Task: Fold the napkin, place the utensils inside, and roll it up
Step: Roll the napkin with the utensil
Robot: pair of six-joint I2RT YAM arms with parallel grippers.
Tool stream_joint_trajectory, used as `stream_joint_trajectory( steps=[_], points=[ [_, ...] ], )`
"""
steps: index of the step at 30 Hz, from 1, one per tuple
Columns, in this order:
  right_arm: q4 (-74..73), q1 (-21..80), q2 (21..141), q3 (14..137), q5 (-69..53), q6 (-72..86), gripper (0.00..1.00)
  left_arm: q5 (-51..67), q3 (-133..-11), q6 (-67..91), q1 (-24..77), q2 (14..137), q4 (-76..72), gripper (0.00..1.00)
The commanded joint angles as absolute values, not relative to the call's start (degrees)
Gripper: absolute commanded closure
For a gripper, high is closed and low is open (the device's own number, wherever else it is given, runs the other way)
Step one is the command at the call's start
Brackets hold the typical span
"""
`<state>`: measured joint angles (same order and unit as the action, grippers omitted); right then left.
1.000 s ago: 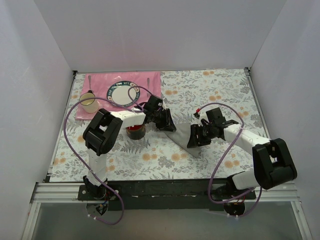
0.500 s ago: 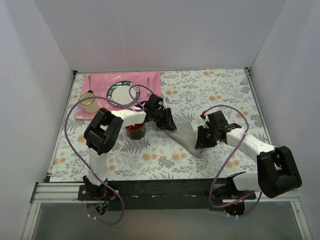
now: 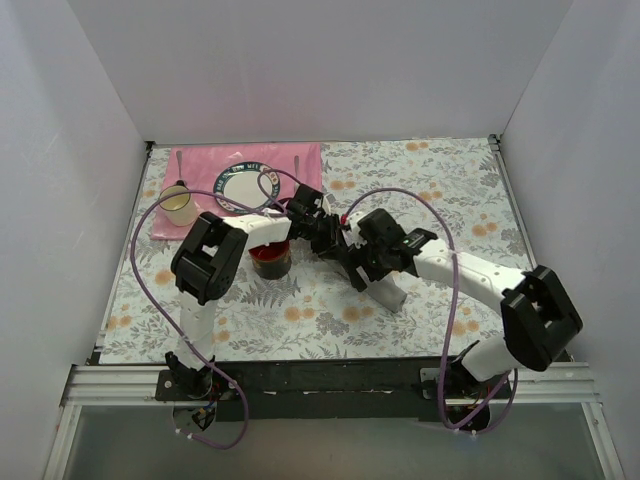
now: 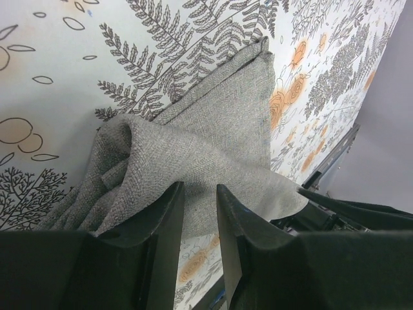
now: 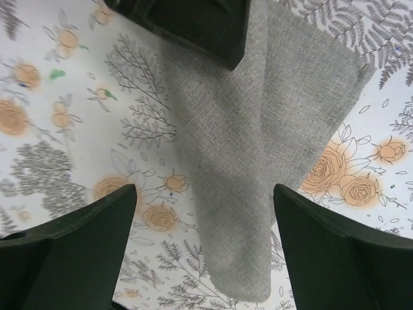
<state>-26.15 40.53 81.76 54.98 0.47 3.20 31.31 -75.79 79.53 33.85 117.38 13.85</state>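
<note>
Napkin lies in a raised fold under the narrowly set fingers of the left gripper. The right gripper is set over the same cloth, its fingers spread wide to either side of the strip and nothing gripped between them. The grey cloth is laid as a folded strip near the middle of the flowered table cover. At the far left a pink placemat is seen, with a plate and a mug on it.

Lab bench: white-walled enclosure, aluminium frame
</note>
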Motion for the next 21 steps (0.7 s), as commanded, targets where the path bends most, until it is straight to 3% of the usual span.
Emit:
stream_joint_trajectory(
  steps=[1, 6, 11, 21],
  points=[
    [-23.6, 45.0, 87.1, 55.5, 13.4, -1.5, 0.06, 31.9, -78.0, 79.2, 32.7, 119.0, 17.7, 0.73],
    [-20.2, 48.4, 90.4, 54.9, 21.3, -1.9, 0.08, 32.3, -79.2, 78.4, 32.3, 120.0, 19.7, 0.73],
    [-17.1, 48.2, 91.8, 52.6, 20.4, -1.9, 0.12, 33.1, -80.8, 76.7, 31.7, 120.4, 21.1, 0.73],
    [-10.6, 41.2, 91.3, 46.3, 4.7, 4.0, 0.49, 33.2, -86.8, 74.0, 31.6, 120.9, 26.6, 0.7]
  ],
)
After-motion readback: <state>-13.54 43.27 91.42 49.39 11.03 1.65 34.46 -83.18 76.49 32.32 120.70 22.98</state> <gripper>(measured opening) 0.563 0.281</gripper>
